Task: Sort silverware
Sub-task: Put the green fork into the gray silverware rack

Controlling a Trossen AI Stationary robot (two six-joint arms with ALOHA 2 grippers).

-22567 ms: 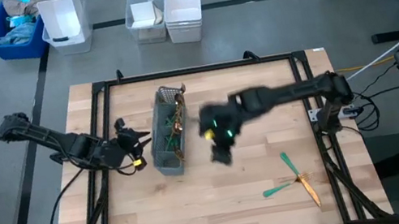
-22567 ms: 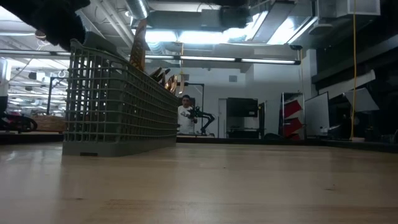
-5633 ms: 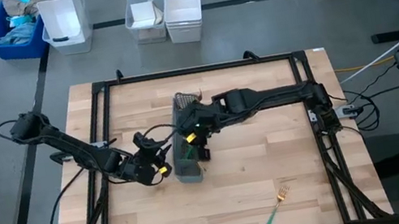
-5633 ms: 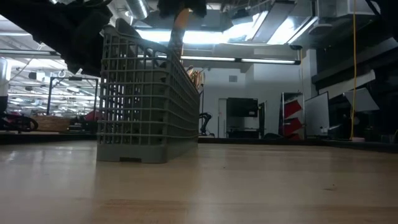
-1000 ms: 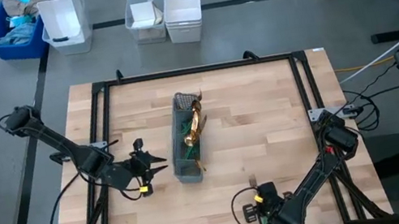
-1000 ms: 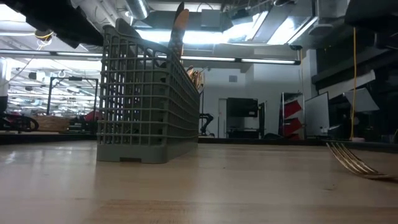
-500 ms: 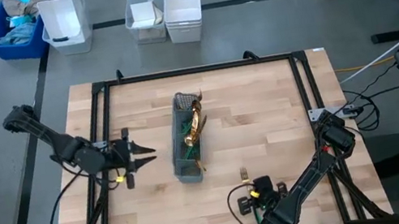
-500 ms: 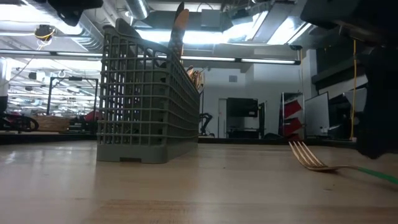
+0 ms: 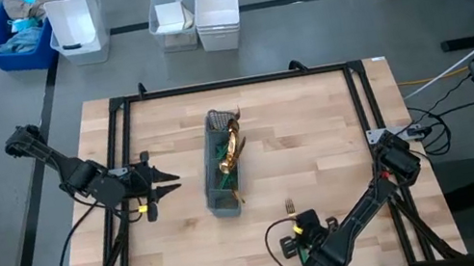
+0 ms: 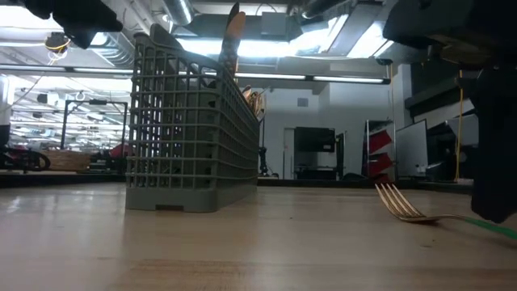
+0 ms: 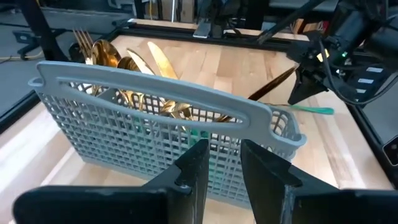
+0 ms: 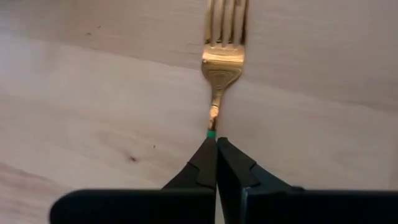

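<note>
Gold-headed fork [image 12: 223,59] lies flat on the pale wooden surface [image 9: 316,138] near its front edge, right of centre, tines pointing toward the caddy side. Its teal-green handle runs back under the right hand [image 12: 216,144], whose two dark fingers are closed tight on the handle just behind the fork's neck. In the high view the right hand [image 9: 299,235] sits low at the front of the surface, with the fork head [image 9: 289,207] showing just ahead of it. In the low view the fork [image 10: 404,206] rests on the wood with its tines lifted slightly, and the handle leads off to the dark arm at the picture's right edge.

Grey mesh caddy [image 9: 223,165] stands upright near the middle of the surface, well apart from the fork. It holds the rest of the silverware [image 11: 130,74]: gold spoon bowls, fork tines and a knife blade stand above the rim, with green handles down inside. From table height one blade [image 10: 231,36] rises above the caddy wall [image 10: 190,137].

Left hand [image 9: 165,180] hovers left of the caddy, pointing toward it, not touching. Its fingers [image 11: 194,171] stand partly apart, a narrow gap between them, holding nothing.
</note>
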